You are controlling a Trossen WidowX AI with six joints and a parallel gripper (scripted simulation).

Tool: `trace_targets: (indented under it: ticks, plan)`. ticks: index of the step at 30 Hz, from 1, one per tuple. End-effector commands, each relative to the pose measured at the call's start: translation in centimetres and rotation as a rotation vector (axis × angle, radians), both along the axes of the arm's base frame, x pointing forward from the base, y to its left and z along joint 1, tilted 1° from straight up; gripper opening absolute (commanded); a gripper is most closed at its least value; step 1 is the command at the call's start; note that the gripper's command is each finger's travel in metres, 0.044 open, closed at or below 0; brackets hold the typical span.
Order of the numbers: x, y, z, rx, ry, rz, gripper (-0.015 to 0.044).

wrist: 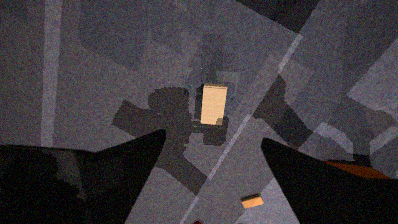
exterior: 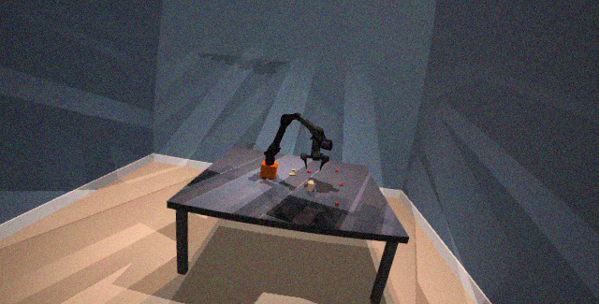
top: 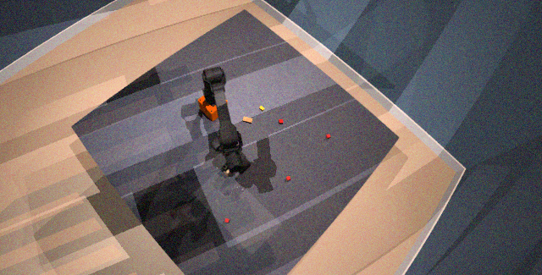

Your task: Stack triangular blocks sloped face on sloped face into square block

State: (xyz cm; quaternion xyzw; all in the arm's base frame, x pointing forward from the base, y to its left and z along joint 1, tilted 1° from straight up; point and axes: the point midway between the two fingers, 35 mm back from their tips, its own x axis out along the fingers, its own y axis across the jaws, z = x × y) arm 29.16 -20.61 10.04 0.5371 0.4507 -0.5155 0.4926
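Observation:
A tan block (wrist: pixel 213 102) (exterior: pixel 310 185) stands on the dark table (exterior: pixel 225 196) (top: pixel 339 156). It reads as one squarish piece with a level top, and I cannot make out the seam between the two wedges. In the top view only a sliver of the tan block (top: pixel 227 172) shows beside the gripper head. My gripper (wrist: pixel 213 137) (exterior: pixel 313 166) (top: pixel 235 166) is open and empty. It hangs well above the block, with the fingers spread to either side and clear of it.
A flat tan piece (top: pixel 247 119) (wrist: pixel 252 201) (exterior: pixel 293 172) and a small yellow cube (top: pixel 262 107) lie near the orange arm base (top: pixel 208 109) (exterior: pixel 269 170). Several small red cubes are scattered about, such as one red cube (top: pixel 288 178) and another (top: pixel 328 136).

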Motion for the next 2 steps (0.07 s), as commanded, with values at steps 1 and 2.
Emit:
trace_targets:
  ticks: [1,2]
  plan:
    - [0.03,-0.02,0.01,-0.001,-0.002,0.0,0.044]
    - [0.03,-0.02,0.01,-0.001,-0.002,0.0,0.044]
